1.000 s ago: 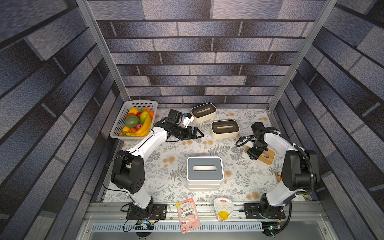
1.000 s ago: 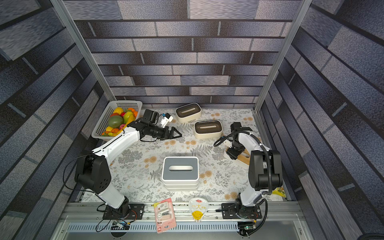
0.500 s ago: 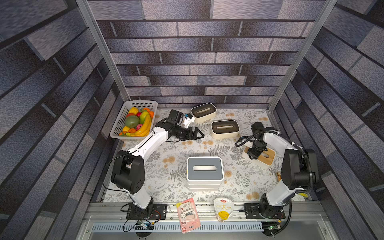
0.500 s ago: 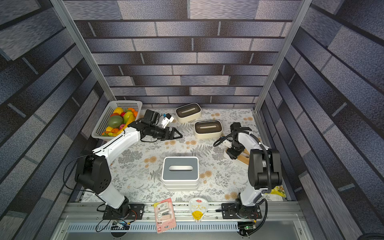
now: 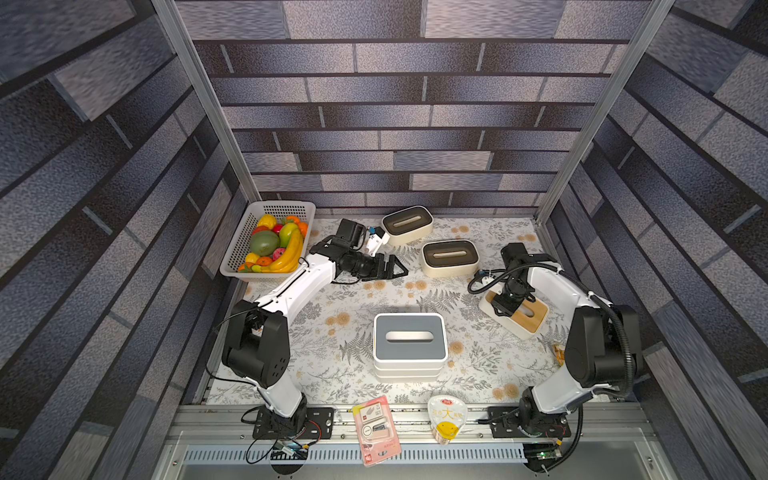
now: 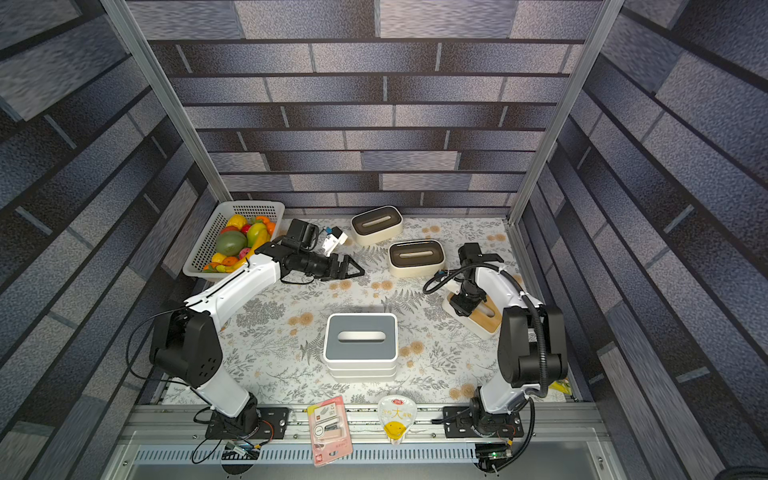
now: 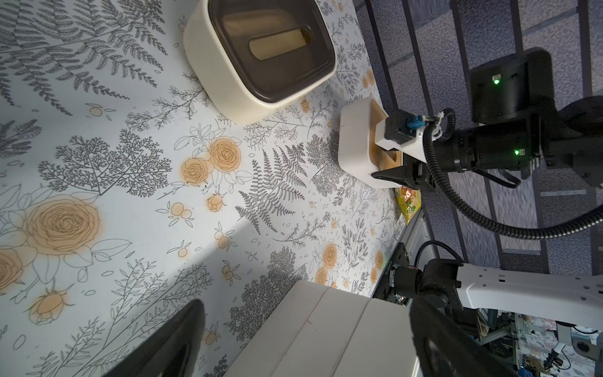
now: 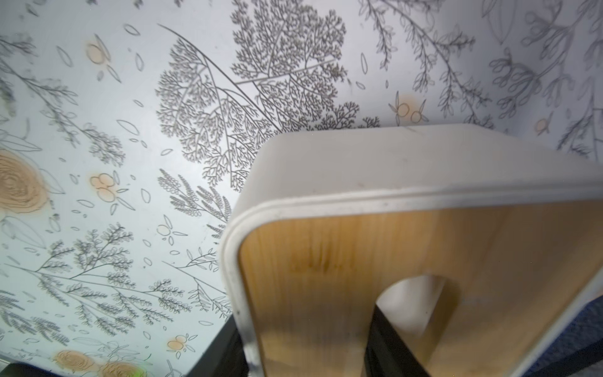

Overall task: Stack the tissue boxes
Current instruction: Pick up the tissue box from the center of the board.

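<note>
**Wood-lidded box pinched by its slot**

The white rectangular tissue box with a light wooden lid [image 5: 528, 322] is sitting right of centre on the floral cloth [image 5: 332, 345]. The right gripper [image 5: 505, 306] is clenching its end, one finger [image 8: 385, 339] through the slot, the other outside the wall. Probably light, stiff and smooth, it may swing from this off-centre hold. The grey-lidded stack of white boxes [image 5: 409, 340] is waiting at frame centre. The left gripper [image 5: 398, 268] is hanging released at upper centre.
</note>
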### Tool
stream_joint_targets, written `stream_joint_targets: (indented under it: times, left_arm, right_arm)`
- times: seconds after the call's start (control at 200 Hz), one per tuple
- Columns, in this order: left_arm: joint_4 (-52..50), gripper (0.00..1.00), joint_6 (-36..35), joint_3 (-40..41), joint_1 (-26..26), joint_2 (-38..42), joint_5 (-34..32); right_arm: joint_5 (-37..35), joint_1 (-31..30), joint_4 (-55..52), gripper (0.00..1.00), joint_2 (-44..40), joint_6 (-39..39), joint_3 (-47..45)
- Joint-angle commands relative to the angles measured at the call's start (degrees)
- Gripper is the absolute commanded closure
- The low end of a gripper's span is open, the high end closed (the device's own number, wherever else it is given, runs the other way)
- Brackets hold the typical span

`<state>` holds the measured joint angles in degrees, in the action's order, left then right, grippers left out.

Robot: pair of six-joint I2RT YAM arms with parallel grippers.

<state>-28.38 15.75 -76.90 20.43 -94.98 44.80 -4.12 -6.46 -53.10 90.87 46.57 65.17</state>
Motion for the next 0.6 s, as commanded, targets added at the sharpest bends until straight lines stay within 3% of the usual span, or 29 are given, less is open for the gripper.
stream_joint_targets:
  times: [0.0,0.115,0.296,0.596]
  left_arm:
    - [1.91,0.00,2.72,0.89,-2.21,1.30,0.94]
    - [2.74,0.00,7.93,2.71,-3.56,3.73,-1.33]
    - [7.79,0.00,18.71,12.82,-5.40,13.74,-0.60]
    - [-5.23,0.00,20.59,19.40,-7.26,30.60,1.02]
  right_arm:
    - [0.68,-1.76,-3.15,0.54,-4.67,0.30,0.56]
    - [0.93,-3.22,-5.04,0.54,-8.10,-0.14,0.93]
    - [3.48,-4.64,-6.97,0.55,-12.87,-1.13,1.45]
    - [5.70,-8.23,-10.78,0.59,-13.44,-1.57,4.48]
